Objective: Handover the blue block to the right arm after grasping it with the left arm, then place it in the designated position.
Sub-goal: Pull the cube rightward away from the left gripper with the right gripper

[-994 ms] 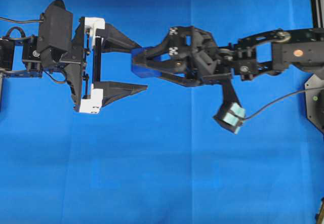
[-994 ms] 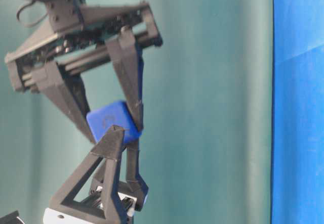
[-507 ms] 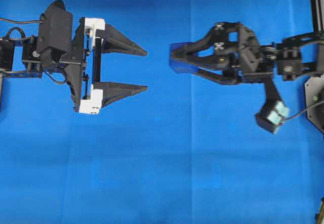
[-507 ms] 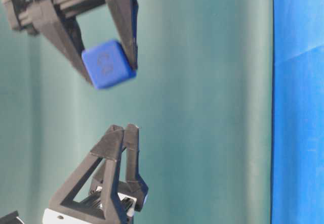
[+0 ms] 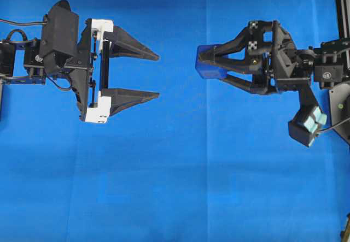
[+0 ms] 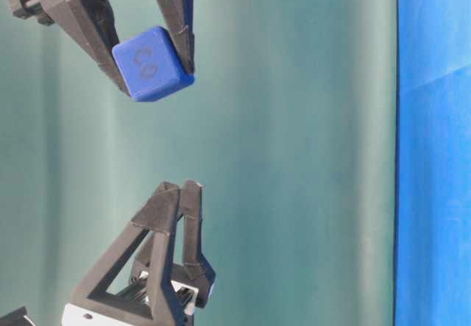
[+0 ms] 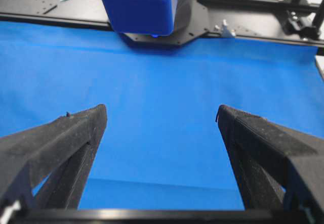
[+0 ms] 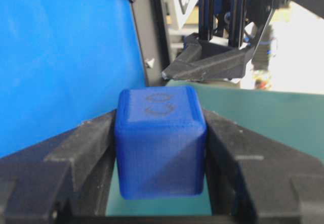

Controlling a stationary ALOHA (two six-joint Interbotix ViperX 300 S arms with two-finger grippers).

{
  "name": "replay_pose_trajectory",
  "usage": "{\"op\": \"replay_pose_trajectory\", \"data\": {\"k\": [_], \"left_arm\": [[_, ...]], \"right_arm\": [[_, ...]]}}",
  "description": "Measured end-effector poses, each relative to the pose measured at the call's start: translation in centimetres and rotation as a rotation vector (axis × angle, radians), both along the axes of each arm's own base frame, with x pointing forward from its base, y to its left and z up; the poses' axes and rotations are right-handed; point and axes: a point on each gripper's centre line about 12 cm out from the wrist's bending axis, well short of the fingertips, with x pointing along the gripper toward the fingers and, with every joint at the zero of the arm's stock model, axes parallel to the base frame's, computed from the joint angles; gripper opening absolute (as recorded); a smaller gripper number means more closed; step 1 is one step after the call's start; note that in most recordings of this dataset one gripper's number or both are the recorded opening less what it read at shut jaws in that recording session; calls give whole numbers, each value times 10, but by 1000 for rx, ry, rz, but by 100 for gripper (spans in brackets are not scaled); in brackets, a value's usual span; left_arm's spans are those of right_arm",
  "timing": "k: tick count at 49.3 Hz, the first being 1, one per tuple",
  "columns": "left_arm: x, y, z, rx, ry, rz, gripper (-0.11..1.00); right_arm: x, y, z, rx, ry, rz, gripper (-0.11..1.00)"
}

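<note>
Overhead view: my right gripper (image 5: pixel 203 67) pinches the blue block (image 5: pixel 209 69) between its two pointed black fingers, one pressed to each opposite face; the block sits at the fingertips, above the blue cloth (image 5: pixel 175 176) and clear of it. My left gripper (image 5: pixel 158 76), marked by its white bracket pieces (image 5: pixel 101 70), stands with its fingers spread wide and nothing between them; it points toward the block, with a clear stretch of cloth between the two grippers.

Table-level view: the block (image 6: pixel 152 63) hangs in my right fingers at the top of the frame, a faint embossed mark on its outward face; my left fingertips (image 6: pixel 182 193) lie below it, apart from it.

Right wrist view: the block (image 8: pixel 160 140) fills the gap between my fingers, both in contact with its sides.

Left wrist view: my spread left fingers (image 7: pixel 61 138) frame bare cloth, with the block (image 7: pixel 140 6) ahead at the top edge.
</note>
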Motion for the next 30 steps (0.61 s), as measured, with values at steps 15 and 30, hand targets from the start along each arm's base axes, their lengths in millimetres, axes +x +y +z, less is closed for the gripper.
{"op": "replay_pose_trajectory", "data": {"k": [15, 30], "left_arm": [[0, 0, -1, 2, 2, 0, 93], [0, 0, 0, 8, 0, -1, 93]], "right_arm": [[-9, 0, 12, 408, -54, -111, 40], [-18, -1, 22, 868, -102, -241, 40]]}}
